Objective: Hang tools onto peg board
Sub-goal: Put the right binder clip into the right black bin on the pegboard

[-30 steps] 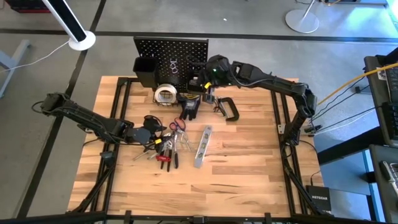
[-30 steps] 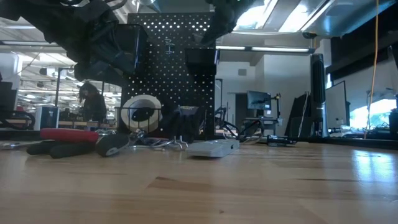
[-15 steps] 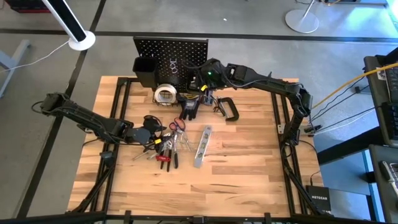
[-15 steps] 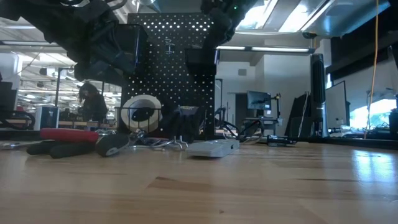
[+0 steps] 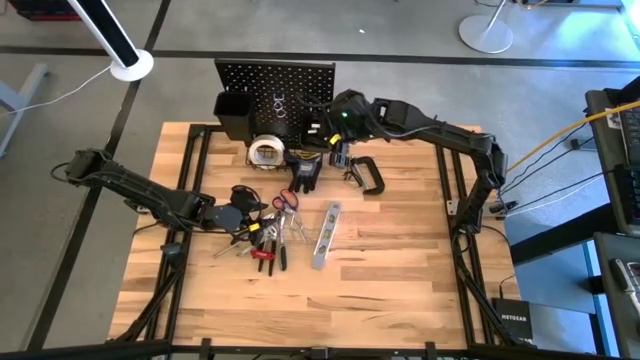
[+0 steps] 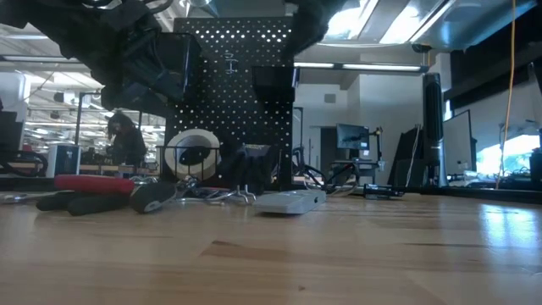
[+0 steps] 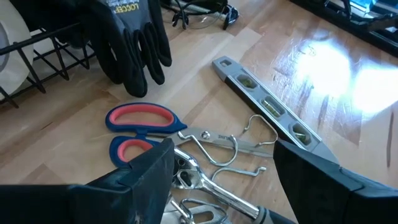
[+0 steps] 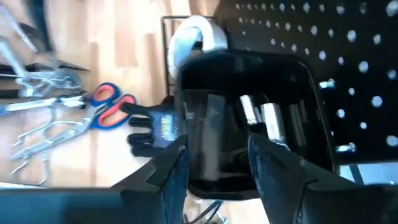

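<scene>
The black peg board (image 5: 275, 80) stands upright at the table's far edge, with a black bin (image 8: 249, 124) hung on its right part. My right gripper (image 8: 217, 180) is open just above and in front of that bin, in which two silvery pieces (image 8: 261, 118) show. My left gripper (image 7: 230, 186) is open over loose tools on the wood: scissors (image 7: 140, 118), metal hooks (image 7: 224, 149) and a silver level (image 7: 267, 106). Black gloves (image 5: 305, 172) lie near the board, and a tape roll (image 5: 265, 152) sits in a wire basket at its foot.
A black C-clamp (image 5: 368, 175) lies right of the gloves. Black-handled pliers (image 6: 93, 185) lie at the near end of the tool pile. A second black bin (image 5: 237, 112) hangs on the board's left part. Bare wood stretches along the table's near and right sides.
My right gripper dipped a little toward the bin on the peg board, then drew back up and to the right, ending about where it began. The tools on the table have not moved.
</scene>
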